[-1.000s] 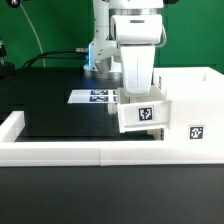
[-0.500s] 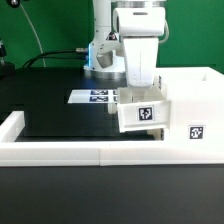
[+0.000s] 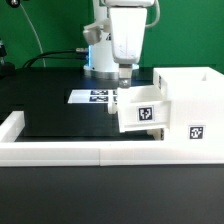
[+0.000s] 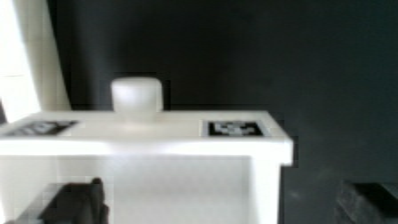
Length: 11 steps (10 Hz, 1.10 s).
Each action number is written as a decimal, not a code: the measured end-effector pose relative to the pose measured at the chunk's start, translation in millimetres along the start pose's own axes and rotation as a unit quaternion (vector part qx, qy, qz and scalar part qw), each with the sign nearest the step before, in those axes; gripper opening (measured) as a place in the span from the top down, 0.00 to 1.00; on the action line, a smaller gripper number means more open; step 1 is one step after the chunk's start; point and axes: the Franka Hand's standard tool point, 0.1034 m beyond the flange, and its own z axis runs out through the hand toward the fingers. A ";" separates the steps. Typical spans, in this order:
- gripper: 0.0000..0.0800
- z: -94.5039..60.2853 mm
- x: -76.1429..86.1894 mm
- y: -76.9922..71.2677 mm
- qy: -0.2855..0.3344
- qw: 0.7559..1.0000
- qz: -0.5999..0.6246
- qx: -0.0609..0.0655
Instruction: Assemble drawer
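One tray (image 3: 142, 108) sits partly in the housing (image 3: 190, 105) below the empty, wide pincer (image 3: 124, 78); it needs pushing home.

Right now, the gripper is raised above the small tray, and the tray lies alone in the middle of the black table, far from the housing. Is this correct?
Not quite. The gripper is raised above the small tray, but the tray is not alone mid-table: the exterior view shows it right against the housing, at its open front.
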 end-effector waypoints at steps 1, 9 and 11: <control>0.19 -1.7 -11.8 1.3 0.001 1.000 -0.010 -0.002; 0.19 44.0 -58.2 -14.5 0.107 0.994 -0.019 0.027; 0.19 45.7 -40.0 -12.2 0.111 0.993 0.004 0.030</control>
